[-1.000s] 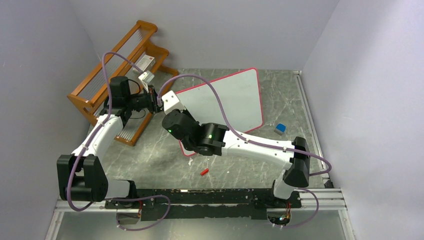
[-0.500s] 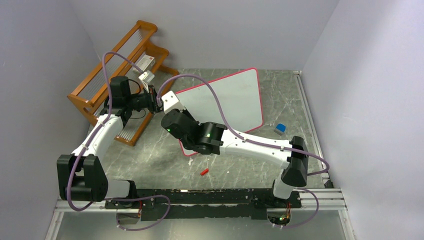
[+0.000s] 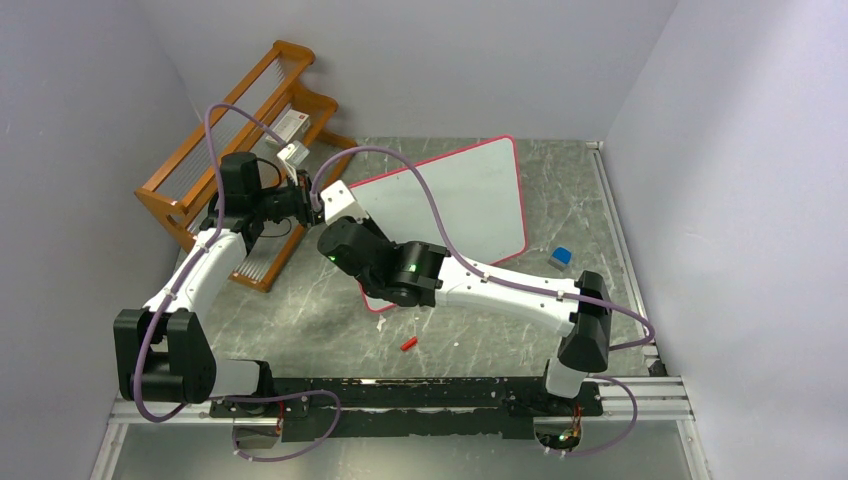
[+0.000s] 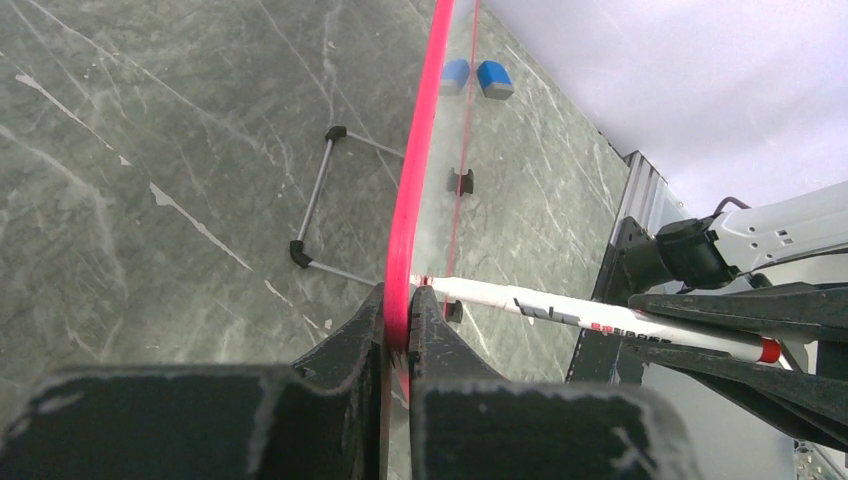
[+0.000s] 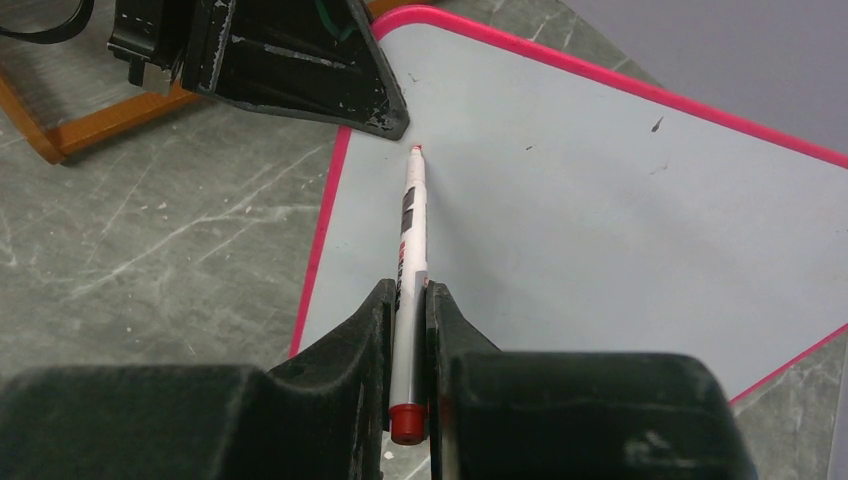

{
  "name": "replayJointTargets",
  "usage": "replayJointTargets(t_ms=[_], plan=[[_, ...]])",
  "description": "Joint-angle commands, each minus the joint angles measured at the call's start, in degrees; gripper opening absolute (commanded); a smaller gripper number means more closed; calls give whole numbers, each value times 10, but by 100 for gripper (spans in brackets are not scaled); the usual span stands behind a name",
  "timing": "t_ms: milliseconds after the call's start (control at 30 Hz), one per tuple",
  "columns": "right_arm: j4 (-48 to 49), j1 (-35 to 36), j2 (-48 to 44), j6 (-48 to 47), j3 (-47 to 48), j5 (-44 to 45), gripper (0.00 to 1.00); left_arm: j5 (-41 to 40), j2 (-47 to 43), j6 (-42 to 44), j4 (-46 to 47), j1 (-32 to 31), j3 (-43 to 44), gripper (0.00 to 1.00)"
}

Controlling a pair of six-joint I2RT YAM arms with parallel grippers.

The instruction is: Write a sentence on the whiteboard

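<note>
Right gripper [image 5: 408, 292] shifted left, marker [image 5: 411, 235] tip at whiteboard [image 5: 600, 190], contact unclear

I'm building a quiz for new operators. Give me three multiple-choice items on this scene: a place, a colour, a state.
1. Where does the small blue block lie? A in a drawer; B on the table, right of the whiteboard; C stuck on the board's face.
2. What colour is the whiteboard's frame? A pink-red; B green; C black.
3. What is the right pincer doing? A open, empty; B shut on the marker; C shut on the blue block.
1 B: the top view shows it on the table past the board's right edge. 2 A: both wrist views show the pink-red rim. 3 B: it squeezes the marker's barrel.
</note>
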Motion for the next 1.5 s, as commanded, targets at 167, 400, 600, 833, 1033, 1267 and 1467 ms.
replayJointTargets(t_ms=[167, 400, 600, 833, 1033, 1267, 1467], plan=[[-43, -4, 16, 23, 21, -15, 0, -30, 6, 54, -28, -19, -8, 5], [-64, -4, 18, 36, 26, -21, 0, -30, 5, 52, -26, -19, -8, 5], [-78, -3, 19, 51, 23, -26, 0, -32, 5, 52, -26, -19, -8, 5], [-92, 2, 16, 66, 16, -30, 0, -35, 4, 51, -24, -19, -9, 5], [-105, 8, 18, 75, 16, -27, 0, -36, 3, 51, -24, -19, -9, 5], [-116, 14, 19, 84, 16, -25, 0, -35, 2, 50, -23, -19, -9, 5], [-104, 23, 5, 85, 11, -9, 0, -35, 2, 50, -24, -18, -10, 5]])
